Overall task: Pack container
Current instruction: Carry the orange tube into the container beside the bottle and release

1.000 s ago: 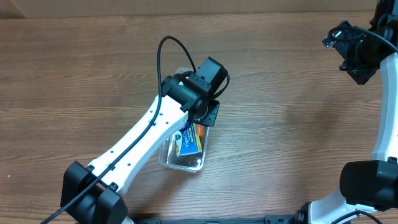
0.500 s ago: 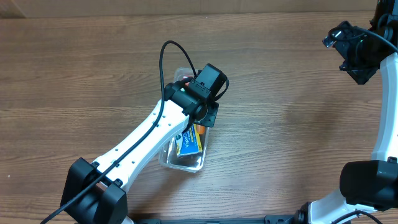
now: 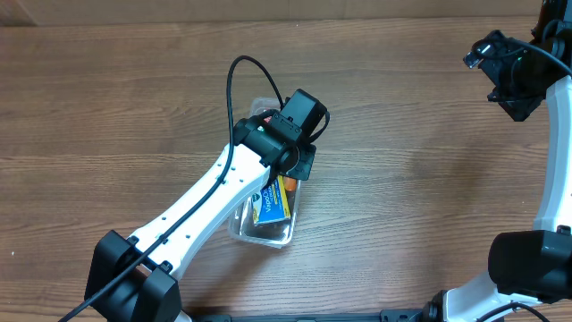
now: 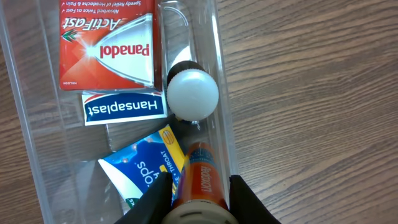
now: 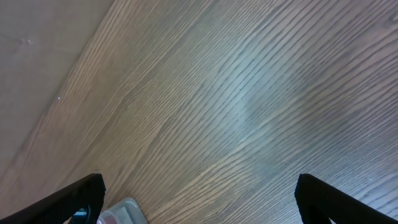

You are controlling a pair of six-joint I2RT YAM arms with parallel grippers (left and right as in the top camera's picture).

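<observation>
The clear container (image 3: 239, 228) lies mid-table under my left arm. In the left wrist view its wall (image 4: 25, 124) encloses a red Panadol box (image 4: 109, 43), a Hansaplast box (image 4: 123, 107), a white round-capped bottle (image 4: 193, 93) and a blue box (image 4: 140, 171). My left gripper (image 4: 198, 199) is shut on an orange tube (image 4: 200, 180) with a white cap, held inside the container along its right wall. The tube (image 3: 286, 190) and blue box (image 3: 271, 204) also show in the overhead view. My right gripper (image 3: 514, 76) is open and empty, far right and raised.
The wooden table surrounds the container. The right wrist view shows bare wood between its fingers (image 5: 84, 196) and a corner of the container (image 5: 121, 211) at the lower left. The left arm's black cable (image 3: 234, 80) loops above the container.
My left wrist has shifted slightly over the container, still gripping the orange tube. The right arm has not moved.
</observation>
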